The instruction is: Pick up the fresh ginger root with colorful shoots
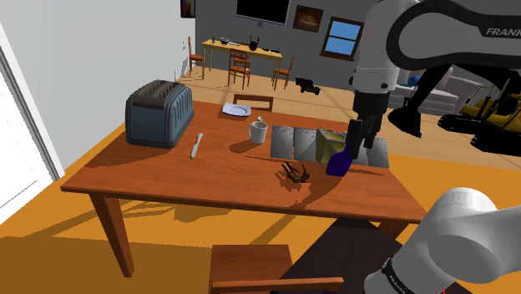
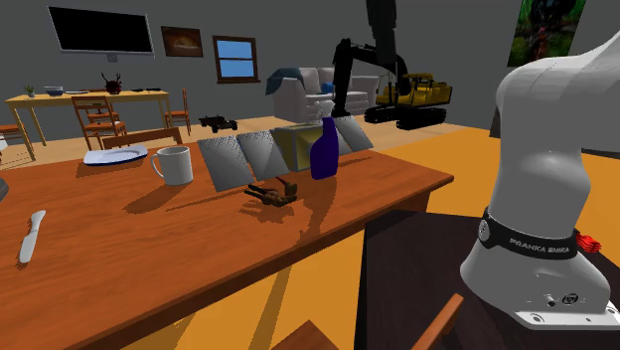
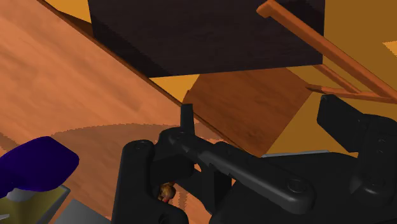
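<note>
Around your white mug (image 1: 259,131): toaster (image 1: 159,114) and knife (image 1: 196,145) toward the shoulder view's left, plate (image 1: 235,109) beyond, blue bottle (image 1: 338,161) toward its right.

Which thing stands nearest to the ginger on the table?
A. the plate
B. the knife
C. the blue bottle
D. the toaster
C: the blue bottle stands just beside the ginger, and the other three are much farther from it.
</note>
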Tool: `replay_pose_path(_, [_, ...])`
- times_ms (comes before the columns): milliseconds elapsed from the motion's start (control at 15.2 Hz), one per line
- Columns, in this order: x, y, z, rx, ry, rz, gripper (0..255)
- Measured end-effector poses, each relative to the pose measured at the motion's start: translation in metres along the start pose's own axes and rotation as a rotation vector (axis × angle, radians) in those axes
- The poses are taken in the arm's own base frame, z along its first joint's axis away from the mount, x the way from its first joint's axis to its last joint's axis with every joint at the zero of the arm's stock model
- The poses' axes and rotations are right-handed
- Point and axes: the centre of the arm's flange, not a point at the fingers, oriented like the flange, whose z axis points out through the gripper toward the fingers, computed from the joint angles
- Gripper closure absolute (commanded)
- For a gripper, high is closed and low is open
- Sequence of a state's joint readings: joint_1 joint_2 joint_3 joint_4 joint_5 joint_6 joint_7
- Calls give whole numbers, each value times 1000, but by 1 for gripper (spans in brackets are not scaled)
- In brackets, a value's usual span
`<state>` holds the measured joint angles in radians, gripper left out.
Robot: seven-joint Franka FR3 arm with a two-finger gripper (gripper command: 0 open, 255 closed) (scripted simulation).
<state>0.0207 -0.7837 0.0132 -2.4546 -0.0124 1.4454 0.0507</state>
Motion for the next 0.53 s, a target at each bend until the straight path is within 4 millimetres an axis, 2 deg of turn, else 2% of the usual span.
replay_pose_path(132, [5, 1, 3, -1, 3, 3, 0])
replay_pose_path(264, [16, 5, 14, -5, 13, 11, 0])
replay_pose_path(528, [56, 18, 42, -15, 42, 33, 0])
